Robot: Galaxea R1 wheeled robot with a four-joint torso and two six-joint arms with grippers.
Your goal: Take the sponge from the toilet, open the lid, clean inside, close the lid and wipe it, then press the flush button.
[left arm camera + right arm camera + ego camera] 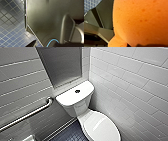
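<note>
One sponge [140,21] clamped in the right gripper [144,45].
One toilet [75,97], lid [101,127] down; left gripper [32,44] grip cannot be told.

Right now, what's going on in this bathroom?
The robot faces the toilet in a tiled corner. The lid is down, and the flush button sits on the tank top. The sponge looms orange and very close in the right wrist view, so that arm probably carries it, though the grip itself cannot be made out. The left wrist camera looks down on the dark tiled floor. A grab bar runs along the wall beside the tank.
</note>
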